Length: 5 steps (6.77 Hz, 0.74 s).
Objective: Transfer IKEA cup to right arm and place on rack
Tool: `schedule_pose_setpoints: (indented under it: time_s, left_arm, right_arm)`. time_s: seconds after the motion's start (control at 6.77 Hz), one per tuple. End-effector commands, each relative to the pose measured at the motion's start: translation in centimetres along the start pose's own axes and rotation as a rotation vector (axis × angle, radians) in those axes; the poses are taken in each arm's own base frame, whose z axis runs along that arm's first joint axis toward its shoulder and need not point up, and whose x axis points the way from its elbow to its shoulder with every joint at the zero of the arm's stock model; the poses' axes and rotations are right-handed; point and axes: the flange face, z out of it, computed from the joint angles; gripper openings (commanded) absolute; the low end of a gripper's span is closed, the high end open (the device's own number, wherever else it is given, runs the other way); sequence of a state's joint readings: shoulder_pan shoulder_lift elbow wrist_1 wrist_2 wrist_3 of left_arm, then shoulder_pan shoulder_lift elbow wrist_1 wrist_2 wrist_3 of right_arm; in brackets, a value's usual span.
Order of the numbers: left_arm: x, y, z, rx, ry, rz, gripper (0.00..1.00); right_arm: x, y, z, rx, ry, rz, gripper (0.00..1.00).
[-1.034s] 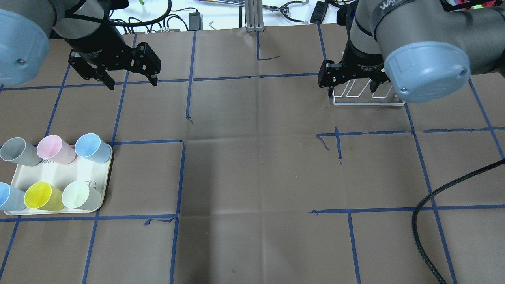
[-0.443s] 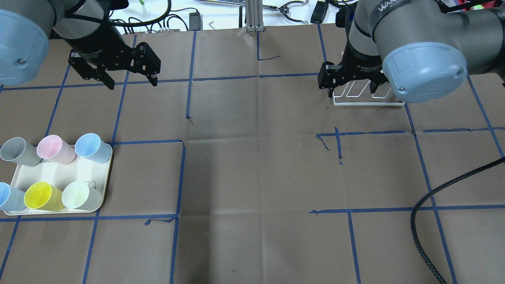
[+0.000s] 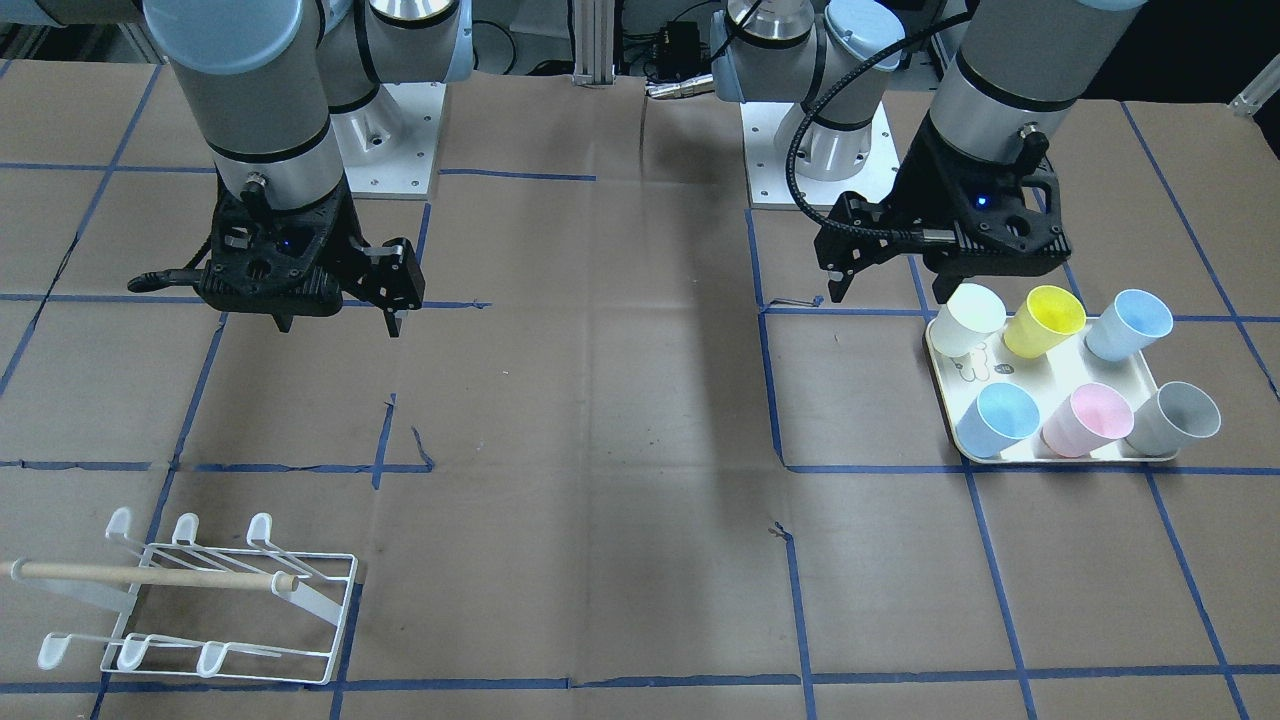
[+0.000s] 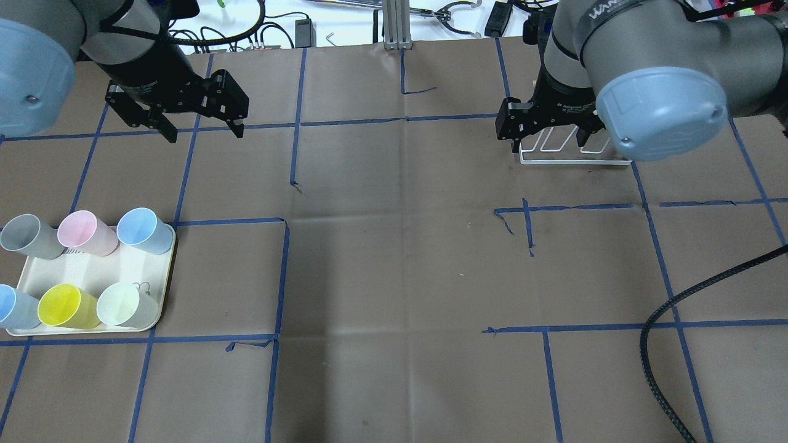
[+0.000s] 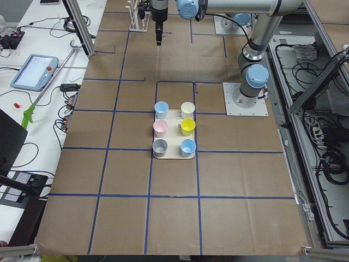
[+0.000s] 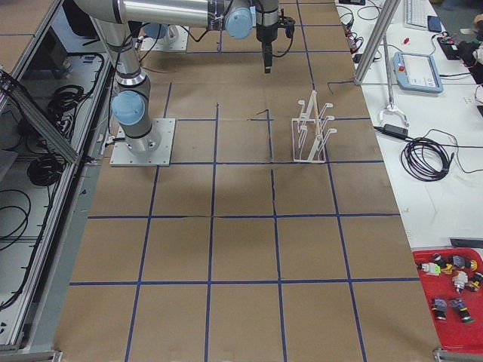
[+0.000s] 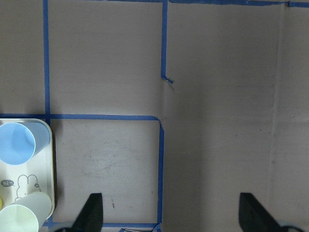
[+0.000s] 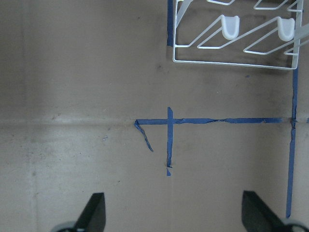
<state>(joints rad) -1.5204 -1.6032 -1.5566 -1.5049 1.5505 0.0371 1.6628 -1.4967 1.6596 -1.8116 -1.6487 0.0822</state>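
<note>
**Both claws spread, 6 cups on the tray**

We see 6 cups (image 3: 1045,320) standing in 2 rows of 3 on the cream tray (image 4: 92,271) near the left end of the table (image 4: 394,246). Grey, pink and blue make up the far row; blue, yellow and white the near one. The left gripper (image 4: 203,128) hangs over the table beyond the tray's far right corner, fingers spread wide with nothing between them. The right gripper (image 3: 338,318) is likewise spread and empty, on the robot's side of the white wire rack (image 3: 312,602). The rack sits toward the table's far right corner with a wooden dowel (image 3: 150,575) across it. The right gripper seems clear of the rack, though the overhead view overlaps them.
</note>
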Motion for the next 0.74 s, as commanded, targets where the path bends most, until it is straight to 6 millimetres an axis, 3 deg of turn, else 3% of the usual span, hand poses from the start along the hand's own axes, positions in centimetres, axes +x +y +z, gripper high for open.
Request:
schedule_pose_setpoints:
  time_s: [0.0,0.3,0.59]
  left_arm:
    - [-6.3,-0.7,0.9,-0.017,0.001,-0.031,1.0]
    - [-12.1,-0.1,3.6,-0.045,0.005,0.031,0.99]
    - [-18.7,1.4,6.6,-0.032,0.005,0.068,0.99]
  right_arm:
    - [-0.1,0.0,0.4,-0.007,-0.002,-0.002,1.0]
    - [-0.4,-1.3,2.9,-0.053,0.002,0.009,1.0]
    - [-0.3,-1.5,1.9,0.004,-0.006,0.034,1.0]
